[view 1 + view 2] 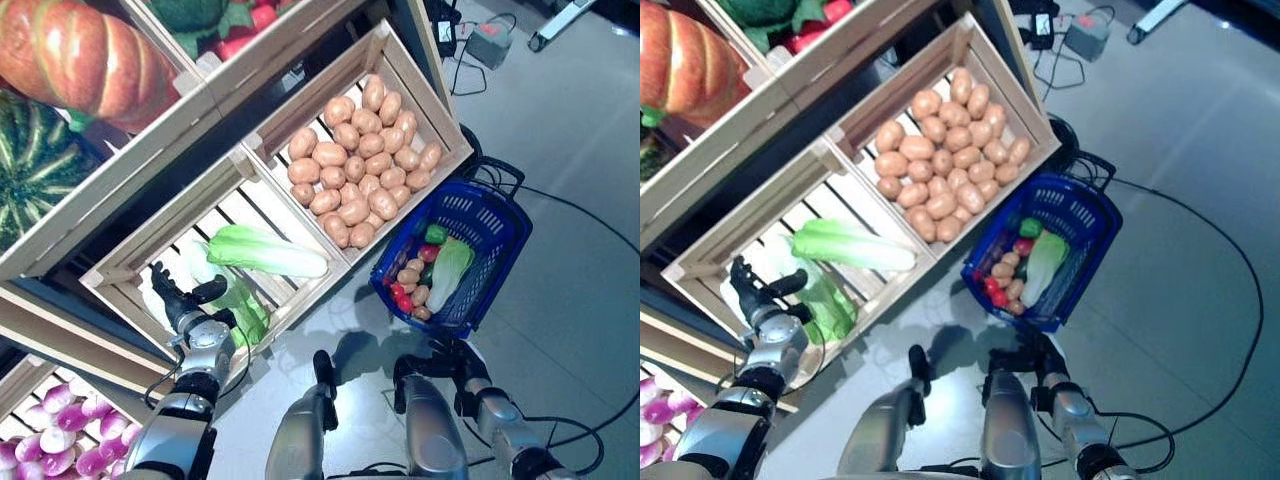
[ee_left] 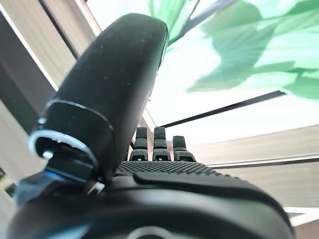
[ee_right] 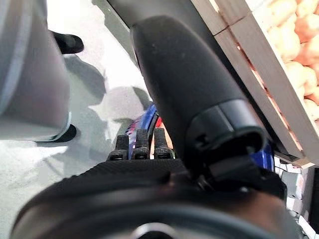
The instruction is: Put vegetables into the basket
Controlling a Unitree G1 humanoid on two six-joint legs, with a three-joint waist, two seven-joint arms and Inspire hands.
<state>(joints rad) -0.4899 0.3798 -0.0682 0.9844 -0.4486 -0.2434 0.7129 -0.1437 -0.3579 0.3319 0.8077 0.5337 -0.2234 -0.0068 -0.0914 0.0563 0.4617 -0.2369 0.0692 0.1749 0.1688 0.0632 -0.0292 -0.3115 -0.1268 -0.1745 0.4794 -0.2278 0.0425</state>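
A blue basket [image 1: 497, 206] stands on the floor by the crates, with a pale cabbage [image 1: 449, 270], small potatoes, red vegetables and a green pepper in it. My left hand [image 1: 190, 312] is open inside the lower wooden crate [image 1: 120, 268], fingers straight and thumb out, just left of a long green cabbage [image 1: 266, 254] and a second one [image 1: 243, 303] beneath it. The left wrist view shows cabbage leaves [image 2: 239, 55] right past the open hand [image 2: 114, 89]. My right hand [image 1: 455, 366] hangs open at the basket's near corner and holds nothing.
The upper crate holds many potatoes [image 1: 360, 160]. On the shelf above lie a pumpkin [image 1: 70, 55] and a watermelon [image 1: 30, 165]. Purple-white bulbs [image 1: 50, 430] fill a bin at lower left. Grey floor stretches right of the basket.
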